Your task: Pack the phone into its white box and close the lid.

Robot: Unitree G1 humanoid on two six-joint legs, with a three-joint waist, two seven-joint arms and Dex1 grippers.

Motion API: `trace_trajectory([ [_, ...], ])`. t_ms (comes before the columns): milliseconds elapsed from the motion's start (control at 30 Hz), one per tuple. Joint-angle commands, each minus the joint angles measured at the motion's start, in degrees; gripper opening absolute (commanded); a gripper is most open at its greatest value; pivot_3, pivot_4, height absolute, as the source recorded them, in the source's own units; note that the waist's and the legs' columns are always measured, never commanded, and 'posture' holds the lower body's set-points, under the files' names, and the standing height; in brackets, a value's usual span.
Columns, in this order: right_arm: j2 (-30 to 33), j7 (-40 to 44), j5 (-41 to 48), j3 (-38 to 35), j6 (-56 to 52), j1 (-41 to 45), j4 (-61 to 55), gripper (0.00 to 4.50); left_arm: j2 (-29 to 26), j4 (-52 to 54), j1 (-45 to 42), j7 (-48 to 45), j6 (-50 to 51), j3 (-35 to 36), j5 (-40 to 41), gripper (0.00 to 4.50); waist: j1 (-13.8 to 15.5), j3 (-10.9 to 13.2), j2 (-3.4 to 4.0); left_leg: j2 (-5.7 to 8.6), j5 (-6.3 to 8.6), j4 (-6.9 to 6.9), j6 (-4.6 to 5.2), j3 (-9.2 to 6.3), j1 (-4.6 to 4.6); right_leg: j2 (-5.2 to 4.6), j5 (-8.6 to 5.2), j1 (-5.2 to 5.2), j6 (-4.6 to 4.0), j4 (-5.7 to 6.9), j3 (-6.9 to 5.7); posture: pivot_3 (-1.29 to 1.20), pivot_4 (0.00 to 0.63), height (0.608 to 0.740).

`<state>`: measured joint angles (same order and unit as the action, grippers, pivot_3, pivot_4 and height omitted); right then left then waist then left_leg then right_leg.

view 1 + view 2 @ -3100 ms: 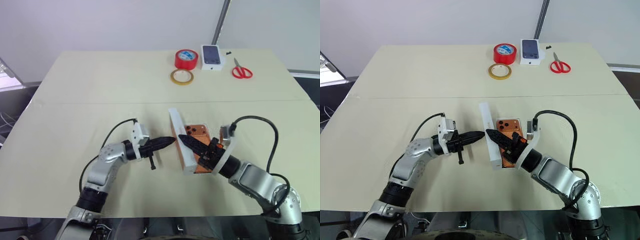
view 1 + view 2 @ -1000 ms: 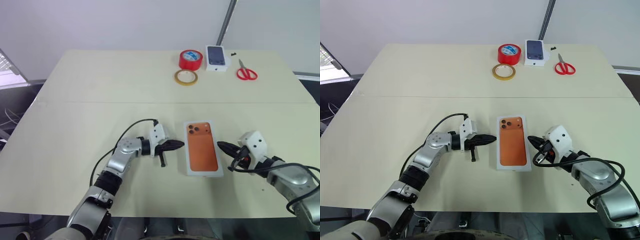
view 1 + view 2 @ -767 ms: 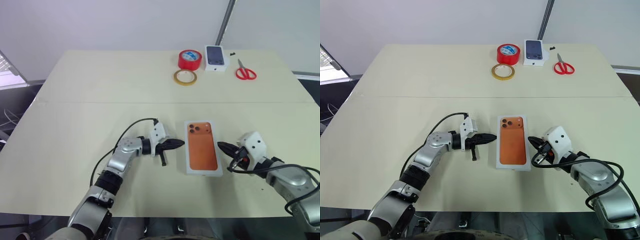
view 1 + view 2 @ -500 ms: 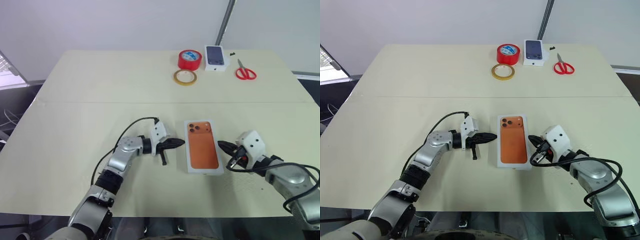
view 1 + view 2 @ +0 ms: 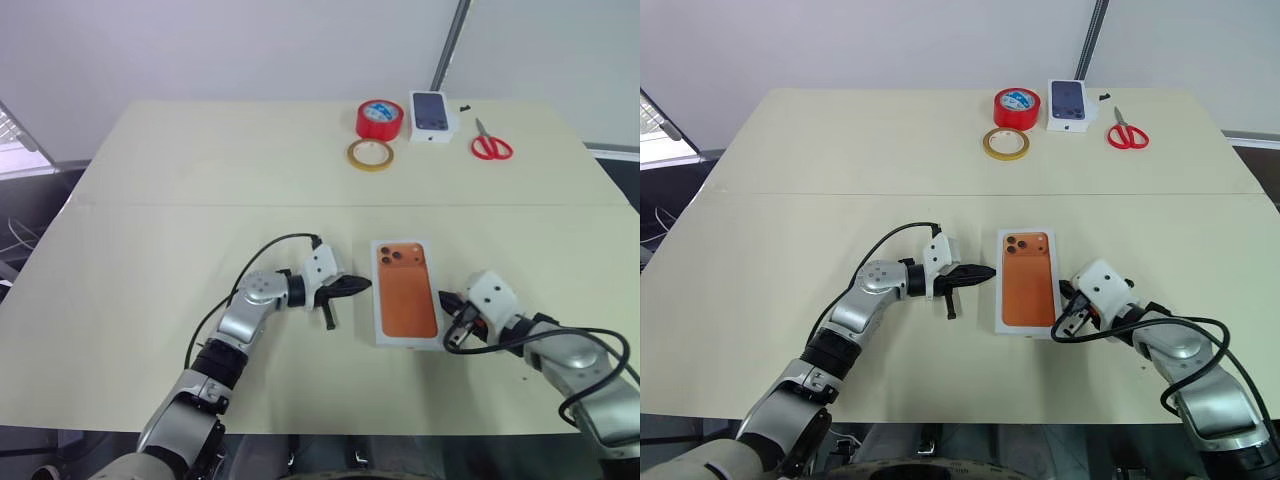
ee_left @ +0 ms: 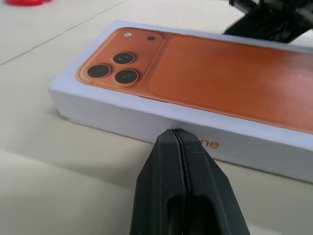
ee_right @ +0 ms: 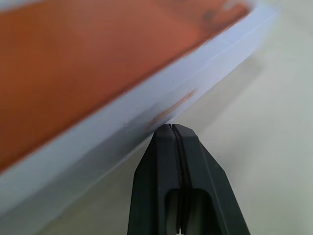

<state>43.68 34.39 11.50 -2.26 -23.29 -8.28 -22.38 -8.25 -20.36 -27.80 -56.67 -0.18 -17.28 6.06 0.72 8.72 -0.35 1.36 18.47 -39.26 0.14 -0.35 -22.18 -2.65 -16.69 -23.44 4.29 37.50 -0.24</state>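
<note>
The white box [image 6: 122,120] lies closed at the table's near middle. Its lid [image 5: 406,290] sits on top and bears an orange phone picture with three dark lenses; orange lettering runs along one side wall. The phone itself is hidden. My left gripper [image 5: 362,286] is shut, its tip just off the box's left side wall. My right gripper [image 5: 447,301] is shut too, low on the table, its tip right at the box's right side wall [image 7: 146,112]. Neither gripper holds anything.
At the far edge of the table stand a red tape roll [image 5: 378,117], a tan tape ring [image 5: 369,154], a small white box printed with a dark phone [image 5: 432,113] and red scissors [image 5: 490,146]. A black cable loops over each wrist.
My right gripper has sunk a little and closed in on the box's right side. The left gripper has come down a little too, and the box, open before, is now closed.
</note>
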Motion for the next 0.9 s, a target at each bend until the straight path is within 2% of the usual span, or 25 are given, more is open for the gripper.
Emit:
trace_trajectory([
  [33, -1.0, 0.8, 0.07, -0.28, 0.89, 1.5, -0.57, 0.02, 1.02, 3.19, -0.52, 0.01, 1.12, -0.25, 1.36, 0.0, -0.04, 0.0, 0.0, 0.0, 0.0, 0.0, 0.0, 0.0, 0.0, 0.0, 0.0, 0.0, 0.0, 0.0, 0.0, 0.0, 0.15, 0.74],
  [367, 3.73, 5.36, 1.48, -10.96, 2.83, 2.78, 2.82, 0.02, -1.29, 3.26, 0.18, 0.97, 1.73, 2.03, 2.16, 0.0, 0.03, -0.01, 0.01, 0.01, -0.01, -0.02, -0.01, 0.0, 0.01, 0.0, 0.0, 0.01, 0.0, 0.03, 0.0, 0.0, 0.15, 0.74],
  [433, 3.5, 5.89, 2.66, -12.11, 2.82, 3.96, 2.19, 0.02, -1.08, 3.09, -0.09, 0.85, 2.47, 2.55, 3.28, 0.0, -0.1, -0.01, 0.02, 0.01, -0.01, -0.01, -0.01, 0.0, 0.03, 0.01, 0.0, 0.01, 0.0, 0.04, 0.0, 0.0, 0.15, 0.74],
  [533, -0.61, 5.33, 10.74, -14.89, -1.77, 7.88, -0.08, 0.02, 0.91, 3.65, -2.77, 2.29, 6.23, 5.67, 7.31, 0.0, -0.06, 0.0, 0.01, 0.01, -0.02, -0.03, -0.04, 0.0, 0.06, 0.01, 0.0, 0.01, 0.0, 0.12, 0.01, 0.0, 0.15, 0.74],
  [667, -3.05, 5.64, 14.68, -11.44, -7.44, 7.4, -3.43, 0.02, 4.98, 0.38, -9.12, 4.34, 6.8, 6.84, 8.18, 0.0, 0.4, 0.01, -0.04, 0.02, -0.02, -0.09, -0.04, -0.02, 0.03, 0.0, 0.0, 0.01, 0.0, 0.17, 0.01, 0.0, 0.15, 0.74],
  [800, -3.01, 4.97, 10.59, -6.45, -6.21, 5.54, -2.89, 0.02, 7.23, -5.63, -11.98, 5.7, 5.55, 4.33, 4.37, 0.0, 0.11, 0.0, -0.03, 0.09, 0.0, -0.1, 0.0, 0.0, 0.01, -0.03, 0.01, 0.03, 0.01, 0.12, 0.02, 0.0, 0.15, 0.74],
  [900, -0.11, 6.56, 4.73, -1.31, -3.17, 1.9, -2.25, 0.02, 7.93, -10.44, -12.27, 6.72, 5.3, 1.47, 0.82, 0.0, -0.07, 0.0, -0.03, 0.09, 0.0, -0.09, 0.0, 0.01, 0.02, 0.0, 0.0, 0.0, 0.02, 0.15, 0.02, 0.0, 0.15, 0.74],
])
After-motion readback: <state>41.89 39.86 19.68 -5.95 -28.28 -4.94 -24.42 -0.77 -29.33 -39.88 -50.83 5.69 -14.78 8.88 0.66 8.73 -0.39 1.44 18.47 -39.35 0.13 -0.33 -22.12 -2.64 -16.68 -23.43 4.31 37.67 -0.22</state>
